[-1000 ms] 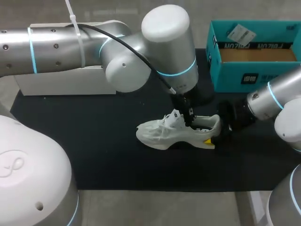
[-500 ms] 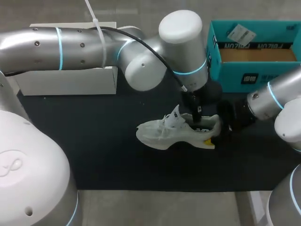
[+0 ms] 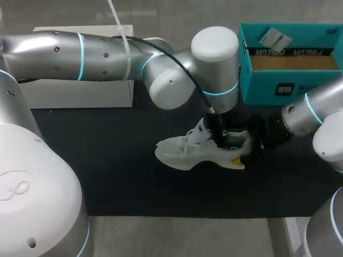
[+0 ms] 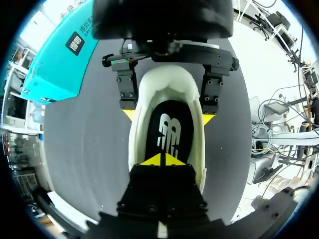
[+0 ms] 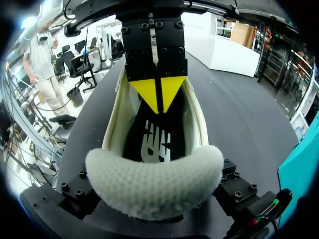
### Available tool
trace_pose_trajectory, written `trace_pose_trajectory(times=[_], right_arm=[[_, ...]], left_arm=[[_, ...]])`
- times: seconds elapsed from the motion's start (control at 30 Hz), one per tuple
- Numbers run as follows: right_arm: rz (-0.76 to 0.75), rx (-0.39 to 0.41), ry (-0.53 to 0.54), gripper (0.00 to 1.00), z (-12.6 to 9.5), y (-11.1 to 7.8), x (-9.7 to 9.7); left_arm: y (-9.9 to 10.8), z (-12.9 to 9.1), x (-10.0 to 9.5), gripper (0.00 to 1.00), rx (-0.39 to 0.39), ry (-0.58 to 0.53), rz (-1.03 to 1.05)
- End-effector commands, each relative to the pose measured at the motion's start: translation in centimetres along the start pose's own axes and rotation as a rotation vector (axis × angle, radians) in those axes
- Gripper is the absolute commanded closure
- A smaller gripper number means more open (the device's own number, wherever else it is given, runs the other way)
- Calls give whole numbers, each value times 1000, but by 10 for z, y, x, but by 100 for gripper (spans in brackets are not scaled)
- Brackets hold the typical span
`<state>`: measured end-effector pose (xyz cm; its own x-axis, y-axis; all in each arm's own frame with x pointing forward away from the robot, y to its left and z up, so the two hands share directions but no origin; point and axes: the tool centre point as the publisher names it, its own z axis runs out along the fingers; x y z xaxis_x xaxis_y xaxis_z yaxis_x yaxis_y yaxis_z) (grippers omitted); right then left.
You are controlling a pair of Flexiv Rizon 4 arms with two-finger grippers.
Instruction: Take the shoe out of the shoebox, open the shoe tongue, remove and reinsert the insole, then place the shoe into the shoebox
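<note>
The white sneaker (image 3: 187, 152) is lying on the table (image 3: 107, 176) with its long axis running across it, outside the shoebox (image 3: 289, 80). The right gripper (image 4: 168, 115) is clamping the heel from both sides. The left gripper (image 4: 162, 159), tips pressed together, is sitting inside the opening, with the black insole (image 4: 167, 132) directly beneath it.

A white mesh shoe (image 3: 185, 152) is stood upright on its sole near the middle of the dark table (image 3: 107, 176), with the toe pointed left and the heel right. Its tongue (image 3: 201, 130) is raised, and a black insole (image 4: 167, 130) with a white logo is seen lying flat inside. A teal shoebox (image 3: 268, 85), open and brown inside, is set at the far right, apart from the shoe.
</note>
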<state>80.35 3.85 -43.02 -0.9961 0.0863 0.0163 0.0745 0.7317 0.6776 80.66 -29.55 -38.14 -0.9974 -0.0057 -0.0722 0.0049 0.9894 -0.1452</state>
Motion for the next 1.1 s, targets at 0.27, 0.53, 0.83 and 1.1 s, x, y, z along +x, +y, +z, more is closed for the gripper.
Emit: trace_pose_trajectory(times=[0.27, 0.53, 0.83, 1.1], right_arm=[[1, 4, -2, 100, 5, -1, -1], [1, 4, -2, 100, 5, -1, -1], [1, 4, -2, 100, 5, -1, -1], [1, 4, -2, 100, 5, -1, -1]], left_arm=[[24, 10, 10, 100, -25, 80, 20], [35, 10, 25, 100, -54, 129, 86], [33, 24, 27, 53, -84, 169, 109], [23, 36, 20, 51, -76, 163, 85]])
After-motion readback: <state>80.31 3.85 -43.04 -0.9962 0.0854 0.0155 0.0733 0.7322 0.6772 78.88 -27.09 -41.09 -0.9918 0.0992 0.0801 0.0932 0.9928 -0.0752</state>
